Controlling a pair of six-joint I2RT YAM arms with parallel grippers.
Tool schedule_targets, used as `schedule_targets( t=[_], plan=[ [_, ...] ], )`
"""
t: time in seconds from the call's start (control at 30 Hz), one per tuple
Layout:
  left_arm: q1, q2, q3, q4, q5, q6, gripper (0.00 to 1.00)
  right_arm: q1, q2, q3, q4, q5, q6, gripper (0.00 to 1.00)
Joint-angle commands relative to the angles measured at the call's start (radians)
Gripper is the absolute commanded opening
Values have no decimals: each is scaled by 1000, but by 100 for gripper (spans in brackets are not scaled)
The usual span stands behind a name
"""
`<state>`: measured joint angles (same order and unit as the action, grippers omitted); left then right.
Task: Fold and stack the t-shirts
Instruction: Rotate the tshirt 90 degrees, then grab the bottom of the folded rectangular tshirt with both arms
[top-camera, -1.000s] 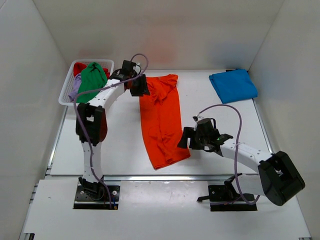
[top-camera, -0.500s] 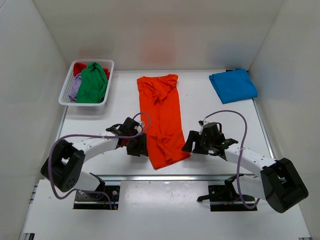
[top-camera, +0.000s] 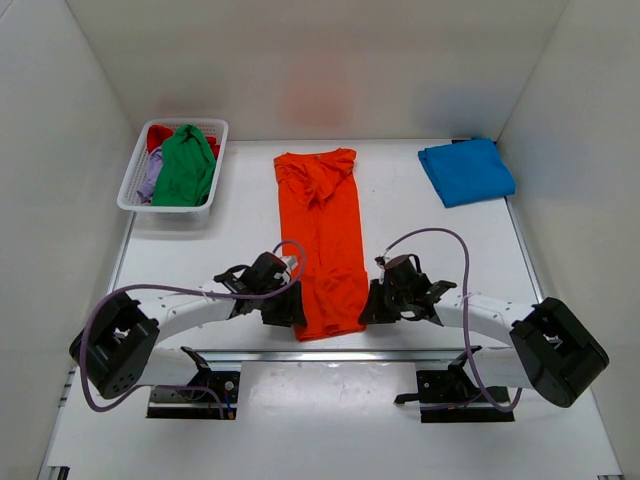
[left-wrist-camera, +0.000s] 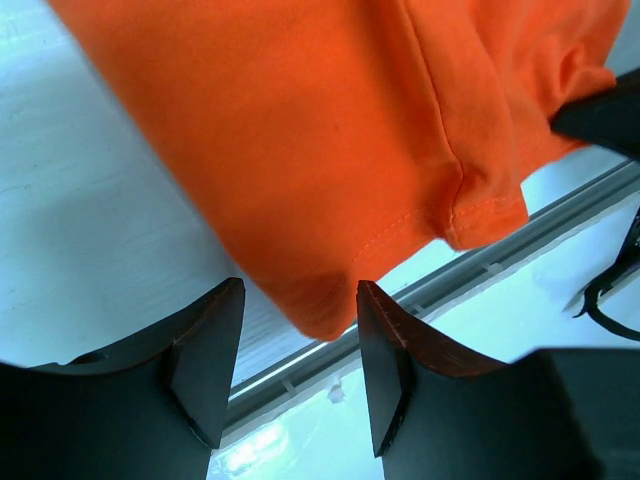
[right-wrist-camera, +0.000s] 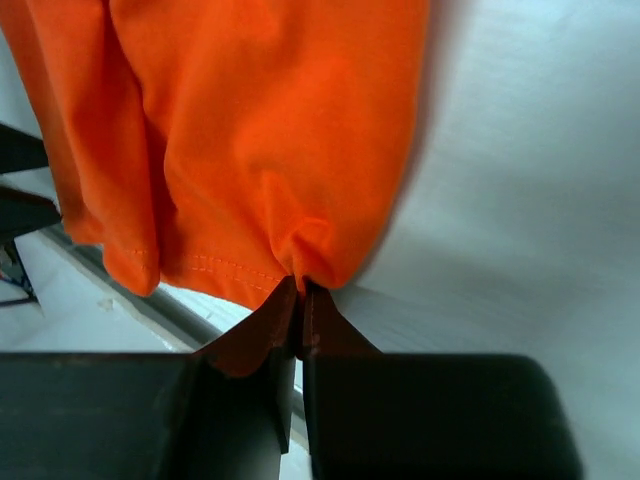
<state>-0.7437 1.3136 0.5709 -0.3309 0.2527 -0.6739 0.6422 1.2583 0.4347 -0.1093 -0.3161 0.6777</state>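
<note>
Two grippers flank the orange t-shirt at its near hem; we see the right gripper pinching cloth, the left gripper spread around the corner.

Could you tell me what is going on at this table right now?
The orange shirt lies lengthwise on the table. At its near hem, the right claw is shut on one corner, and the left claw is open at the other. A folded blue shirt sits far right. A green shirt and others wait in the basket.
</note>
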Motion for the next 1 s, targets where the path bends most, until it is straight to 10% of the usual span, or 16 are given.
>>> schedule_targets(
  t=[0.0, 0.2, 0.37, 0.97],
  plan=[
    [-9, -45, -26, 16, -6, -12, 60, 46, 4, 3, -7, 2, 32, 0],
    [-3, -88, -91, 27, -7, -24, 53, 114, -10, -10, 2, 2, 86, 0],
    [-8, -89, -111, 17, 13, -21, 0, 181, -4, -1, -6, -5, 115, 0],
    [240, -85, 111, -56, 132, 91, 0, -96, -21, 220, -181, -170, -73, 0]
  ],
)
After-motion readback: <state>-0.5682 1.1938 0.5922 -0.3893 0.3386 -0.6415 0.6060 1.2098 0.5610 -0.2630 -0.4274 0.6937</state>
